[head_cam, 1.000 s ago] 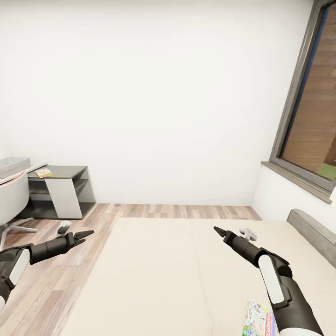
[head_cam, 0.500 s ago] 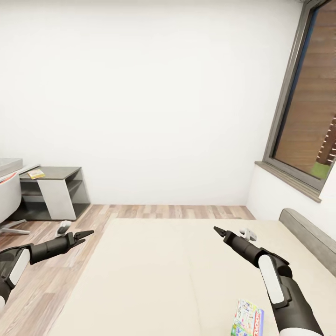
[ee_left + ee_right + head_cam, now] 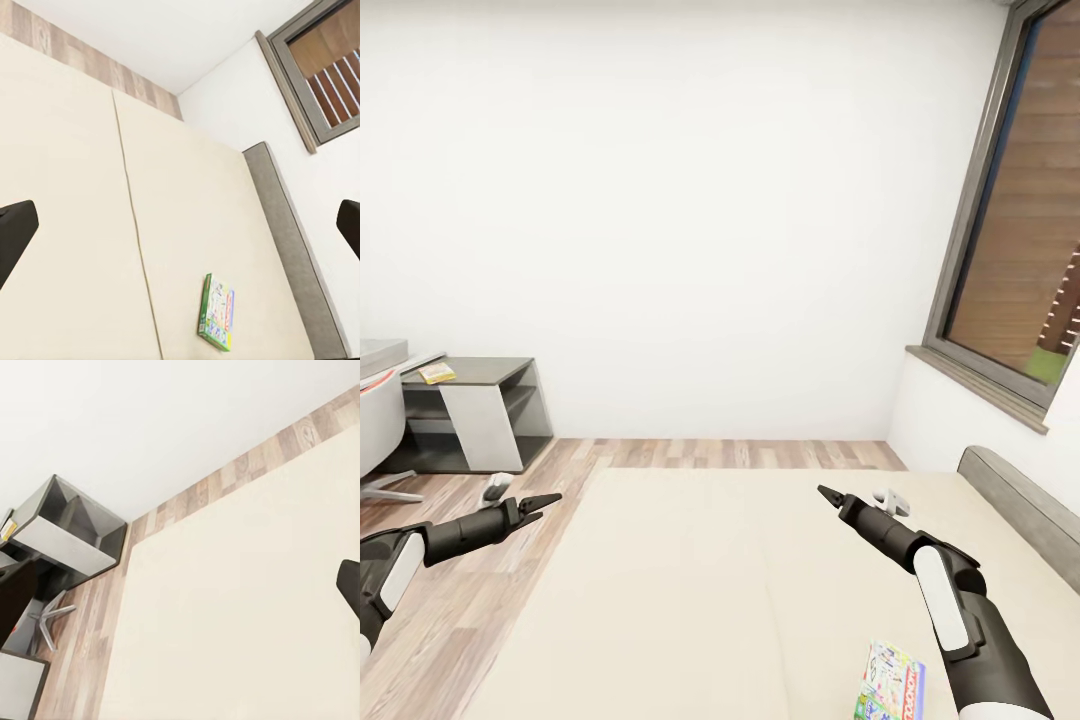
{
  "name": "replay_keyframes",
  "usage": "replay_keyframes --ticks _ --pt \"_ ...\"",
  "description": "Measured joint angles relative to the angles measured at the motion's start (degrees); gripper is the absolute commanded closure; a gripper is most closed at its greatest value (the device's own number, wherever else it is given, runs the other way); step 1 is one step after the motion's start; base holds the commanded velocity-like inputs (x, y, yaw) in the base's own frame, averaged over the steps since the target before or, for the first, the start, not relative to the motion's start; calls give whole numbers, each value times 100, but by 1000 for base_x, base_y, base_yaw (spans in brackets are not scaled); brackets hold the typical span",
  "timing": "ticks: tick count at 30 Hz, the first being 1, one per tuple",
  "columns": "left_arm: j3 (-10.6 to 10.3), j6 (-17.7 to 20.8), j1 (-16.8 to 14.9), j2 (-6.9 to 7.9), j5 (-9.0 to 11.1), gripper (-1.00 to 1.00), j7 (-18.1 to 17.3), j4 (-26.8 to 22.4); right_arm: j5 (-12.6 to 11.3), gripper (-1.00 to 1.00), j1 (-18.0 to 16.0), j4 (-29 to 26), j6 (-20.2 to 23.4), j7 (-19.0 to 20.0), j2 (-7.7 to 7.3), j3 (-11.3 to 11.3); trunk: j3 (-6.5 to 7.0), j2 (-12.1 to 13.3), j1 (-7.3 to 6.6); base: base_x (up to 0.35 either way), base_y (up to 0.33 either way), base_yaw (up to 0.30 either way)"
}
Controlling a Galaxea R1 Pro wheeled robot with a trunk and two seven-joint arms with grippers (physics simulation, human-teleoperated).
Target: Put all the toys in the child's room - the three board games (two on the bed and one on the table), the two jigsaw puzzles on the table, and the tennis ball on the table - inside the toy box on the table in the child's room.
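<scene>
**One board game in sight as the view settles over the bed**

One board game (image 3: 890, 682) is lying flat on the bed (image 3: 690, 590), close to the robot's right forearm and toward the side with the grey headboard (image 3: 1025, 500). Compared with a second ago, the whole head picture has slid: the window (image 3: 1020, 210) and the desk (image 3: 480, 400) are sitting differently in frame and more of the box lid is showing. That is the camera turning, not the things moving. Over the last half second nothing is shifting any more, so the robot seems to be coming to rest facing the mattress, and I judge a reach for the box to be the step at hand.

The left gripper (image 3: 540, 501) is hovering over the wood floor beside the bed, and the right gripper (image 3: 828, 493) over the mattress. In the head view their tips are looking pinched, yet each wrist view is showing its fingertips (image 3: 15, 236) at opposite edges, so I am reading both pairs of fingers as apart, with nothing between them. The left wrist view is also catching the board game near the headboard.

As for containers, the desk's open shelves are looking bare, and a small yellow item (image 3: 437, 373) is resting on its top.
</scene>
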Motion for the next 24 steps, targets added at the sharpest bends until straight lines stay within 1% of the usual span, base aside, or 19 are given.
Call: replay_keyframes --ticks 7,21,24 --pt "-1 0 -1 0 1 -100 -6 1 0 -100 0 0 1 0 2 7 0 0 0 -20 -72 0" --pt "0 0 -1 0 0 -100 -8 0 0 -100 0 0 0 0 0 6 0 0 0 -2 -10 0" --pt "0 -1 -2 -1 -1 -100 -3 -1 0 -100 0 0 0 0 -1 7 0 1 0 0 -78 0"
